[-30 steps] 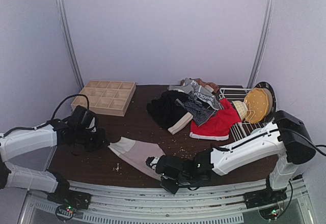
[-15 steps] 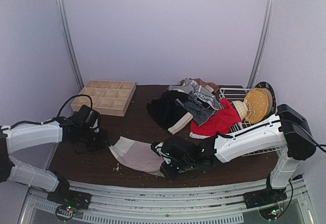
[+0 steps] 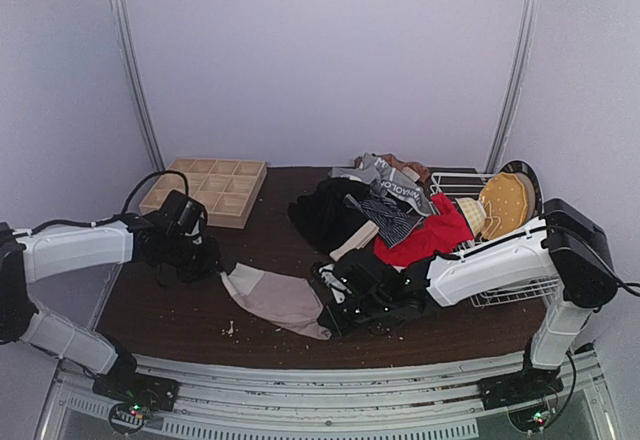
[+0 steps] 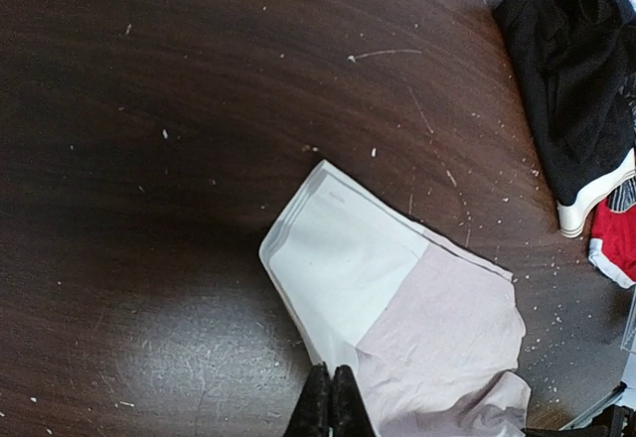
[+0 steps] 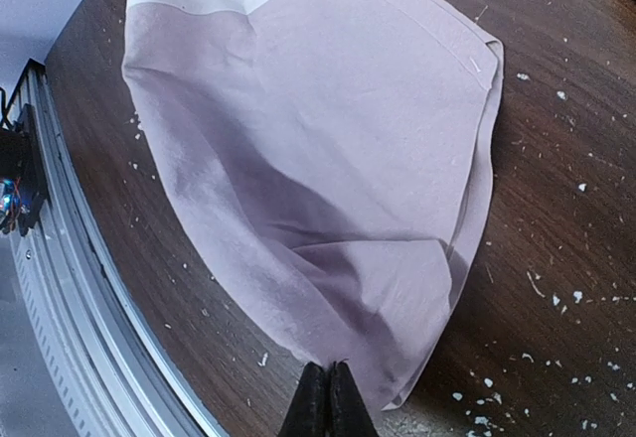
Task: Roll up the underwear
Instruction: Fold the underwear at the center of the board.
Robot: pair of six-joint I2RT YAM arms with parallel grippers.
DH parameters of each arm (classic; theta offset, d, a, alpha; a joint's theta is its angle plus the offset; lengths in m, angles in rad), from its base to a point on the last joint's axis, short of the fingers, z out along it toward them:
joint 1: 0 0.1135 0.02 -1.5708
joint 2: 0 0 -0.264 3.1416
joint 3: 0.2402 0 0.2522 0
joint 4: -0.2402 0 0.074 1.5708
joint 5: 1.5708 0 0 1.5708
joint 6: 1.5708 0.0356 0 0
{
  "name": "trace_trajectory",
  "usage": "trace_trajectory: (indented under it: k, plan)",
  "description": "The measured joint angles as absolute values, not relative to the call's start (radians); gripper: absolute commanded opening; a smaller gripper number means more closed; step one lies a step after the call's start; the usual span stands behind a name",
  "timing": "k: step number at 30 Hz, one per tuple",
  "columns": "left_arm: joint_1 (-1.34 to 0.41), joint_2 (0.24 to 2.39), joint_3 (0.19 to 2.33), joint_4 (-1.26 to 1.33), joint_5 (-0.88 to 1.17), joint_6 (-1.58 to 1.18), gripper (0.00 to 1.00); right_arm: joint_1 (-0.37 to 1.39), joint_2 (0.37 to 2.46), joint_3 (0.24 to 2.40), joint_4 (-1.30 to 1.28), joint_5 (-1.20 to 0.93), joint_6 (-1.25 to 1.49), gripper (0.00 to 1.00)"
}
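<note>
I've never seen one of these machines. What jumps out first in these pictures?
Pale pink-beige underwear stretches across the near middle of the dark table, its ends pinched by the left tool and the right tool, both shut. Behind it to the right lies a jumbled heap with red underwear and a black garment; a wooden grid tray stands at the far left.

white shells over black joints on both arms — the left arm (image 3: 75, 245) trails a looping black cable (image 3: 148, 175), the right arm (image 3: 490, 270) a thin cable (image 3: 505, 238) along its forearm. slim black fingers (image 4: 318, 409) on the left gripper (image 4: 330, 369).
</note>
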State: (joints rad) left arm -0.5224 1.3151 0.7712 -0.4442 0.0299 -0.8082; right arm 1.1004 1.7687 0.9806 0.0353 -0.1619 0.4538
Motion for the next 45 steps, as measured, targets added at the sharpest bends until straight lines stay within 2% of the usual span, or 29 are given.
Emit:
trace_trajectory:
  k: [20, 25, 34, 39, 45]
  plan:
    - [-0.522, 1.308, 0.809, -0.464, -0.015, -0.818, 0.0, 1.016, 1.718, 0.95, 0.126, -0.234, 0.458, 0.0]
    - [-0.523, 1.219, 0.734, -0.462, -0.004, -0.836, 0.0, 1.052, 1.671, 0.884, 0.132, -0.227, 0.469, 0.0]
    - [-0.577, 1.031, 0.541, -0.499, 0.003, -0.898, 0.0, 1.221, 1.653, 0.81, 0.155, -0.171, 0.518, 0.0]
    - [-0.601, 0.91, 0.517, -0.56, -0.015, -0.921, 0.0, 1.25, 1.653, 0.81, 0.165, -0.147, 0.539, 0.0]
    - [-0.6, 0.962, 0.555, -0.593, -0.051, -0.915, 0.0, 1.2, 1.654, 0.835, 0.169, -0.158, 0.547, 0.0]
